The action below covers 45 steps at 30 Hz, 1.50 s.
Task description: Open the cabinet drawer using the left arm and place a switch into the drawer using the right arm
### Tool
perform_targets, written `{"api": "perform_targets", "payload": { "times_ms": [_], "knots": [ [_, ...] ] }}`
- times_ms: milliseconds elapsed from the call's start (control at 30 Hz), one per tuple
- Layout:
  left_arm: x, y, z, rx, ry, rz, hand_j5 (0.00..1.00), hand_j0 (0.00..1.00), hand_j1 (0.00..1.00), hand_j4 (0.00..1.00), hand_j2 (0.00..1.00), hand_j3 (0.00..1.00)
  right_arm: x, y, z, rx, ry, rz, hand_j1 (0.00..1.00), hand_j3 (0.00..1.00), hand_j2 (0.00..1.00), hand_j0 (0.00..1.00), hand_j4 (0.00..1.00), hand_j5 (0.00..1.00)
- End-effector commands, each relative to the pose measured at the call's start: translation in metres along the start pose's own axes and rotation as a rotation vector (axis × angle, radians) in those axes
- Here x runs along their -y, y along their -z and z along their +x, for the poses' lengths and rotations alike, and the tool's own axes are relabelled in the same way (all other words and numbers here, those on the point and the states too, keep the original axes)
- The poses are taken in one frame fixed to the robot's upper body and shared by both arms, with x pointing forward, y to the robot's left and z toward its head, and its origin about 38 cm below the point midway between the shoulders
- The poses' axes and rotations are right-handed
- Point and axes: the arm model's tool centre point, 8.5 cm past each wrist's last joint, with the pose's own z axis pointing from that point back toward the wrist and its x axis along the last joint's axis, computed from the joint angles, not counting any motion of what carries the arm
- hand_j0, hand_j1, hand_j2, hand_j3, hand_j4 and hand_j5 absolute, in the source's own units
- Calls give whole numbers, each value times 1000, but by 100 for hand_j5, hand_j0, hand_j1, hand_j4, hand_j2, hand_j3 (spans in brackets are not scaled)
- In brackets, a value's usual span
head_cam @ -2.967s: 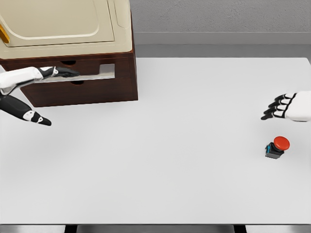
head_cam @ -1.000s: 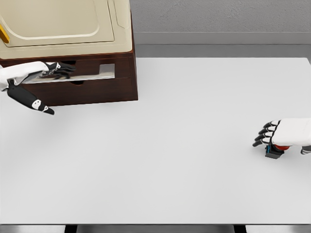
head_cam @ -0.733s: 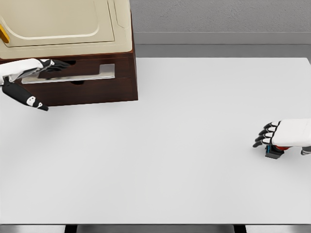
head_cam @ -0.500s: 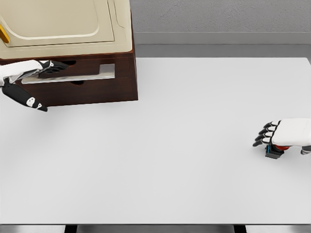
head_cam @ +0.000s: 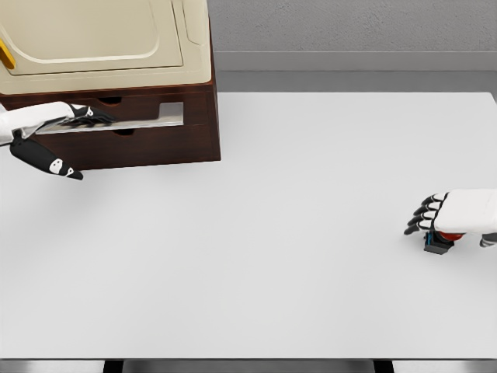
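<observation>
Left hand [head_cam: 54, 120]: my fingers lie on the drawer's silver handle [head_cam: 124, 120]; whether they grip it, I cannot tell.
Drawer [head_cam: 147, 116]: in the brown cabinet [head_cam: 155, 144], far left of the table [head_cam: 272, 233].
Right hand [head_cam: 450, 216]: over the switch [head_cam: 439, 242], fingers curled around its red top.
Switch: near the table's right edge.

the left hand [head_cam: 58, 124] has a smooth white shell over the back and forearm, with black fingers banded by white segments and a black thumb carrying a small white patch. the right hand [head_cam: 450, 217] is built alike: rounded white back, black fingers [head_cam: 423, 217] with white knuckle bands.
</observation>
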Motion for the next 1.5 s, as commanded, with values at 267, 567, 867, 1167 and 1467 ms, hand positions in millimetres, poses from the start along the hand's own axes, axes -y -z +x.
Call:
{"api": "perform_targets", "payload": {
  "times_ms": [267,567,867,1167,1467],
  "knots": [
    [19,0,15,73,24,-83,94,94,94,94,94,94,0,-1,0,0,3,-2,99,99,99,99,99,99],
    [17,-5,16,91,35,-81,94,94,94,94,94,94,1,0,0,-1,3,-4,99,99,99,99,99,99],
    [24,-9,14,128,49,-105,94,94,94,94,94,94,1,0,0,1,3,-3,99,99,99,99,99,99],
    [27,-18,12,161,58,-117,94,94,94,94,94,94,0,0,0,0,4,-3,99,99,99,99,99,99],
    [35,-25,7,175,73,-139,94,94,94,94,94,94,1,2,1,4,3,-7,99,99,99,99,99,99]
  ]
}}
